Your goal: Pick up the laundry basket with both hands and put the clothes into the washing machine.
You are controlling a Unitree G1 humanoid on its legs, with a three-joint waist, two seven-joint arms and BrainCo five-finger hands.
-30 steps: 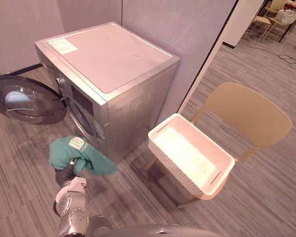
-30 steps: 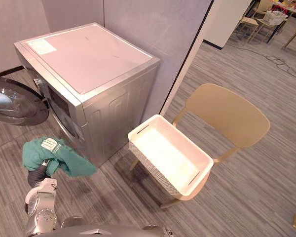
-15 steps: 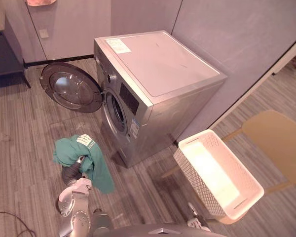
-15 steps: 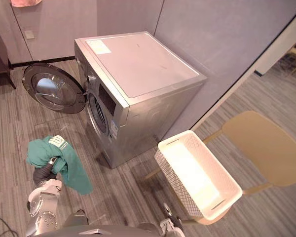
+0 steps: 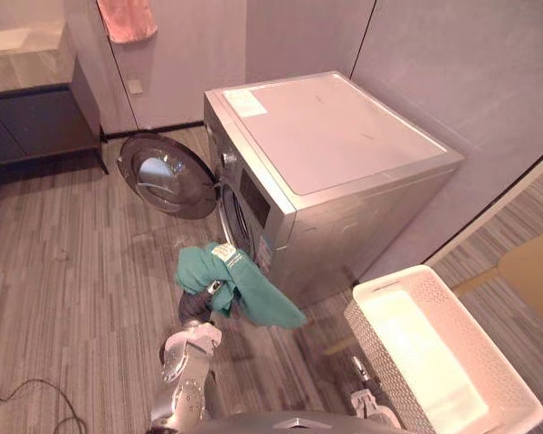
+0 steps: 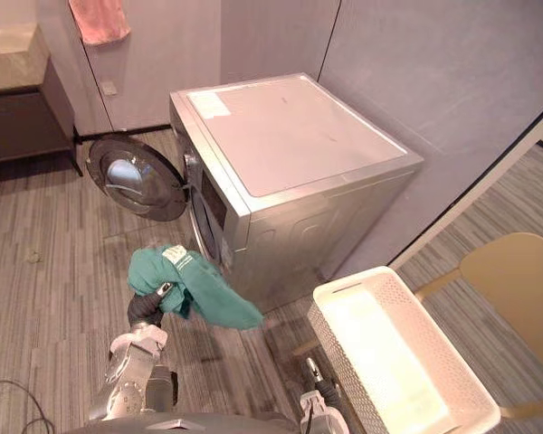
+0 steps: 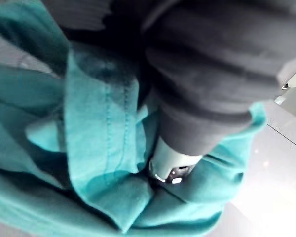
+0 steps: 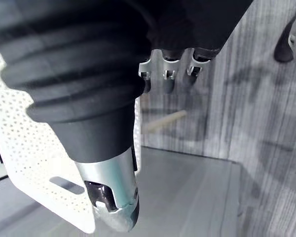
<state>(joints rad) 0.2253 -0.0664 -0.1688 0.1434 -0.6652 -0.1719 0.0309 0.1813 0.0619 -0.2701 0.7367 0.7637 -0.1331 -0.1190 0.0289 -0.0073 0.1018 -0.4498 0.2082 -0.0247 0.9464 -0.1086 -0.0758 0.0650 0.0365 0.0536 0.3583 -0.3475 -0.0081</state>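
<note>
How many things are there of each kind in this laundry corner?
Cloths: 2, a green garment and a pink towel
Washer: 1
Basket: 1
Chair: 1
Cabinet: 1
Total: 6

The green garment (image 5: 240,285) drapes over most of the left robot hand (image 7: 173,165). The washing machine (image 5: 335,136) shows its drum opening too obliquely to see what lies inside. The picture's edge cuts off the near end of the laundry basket (image 5: 385,366), most of the tan chair (image 5: 534,271), the pink towel (image 5: 127,18) and the dark cabinet (image 5: 36,108).
</note>
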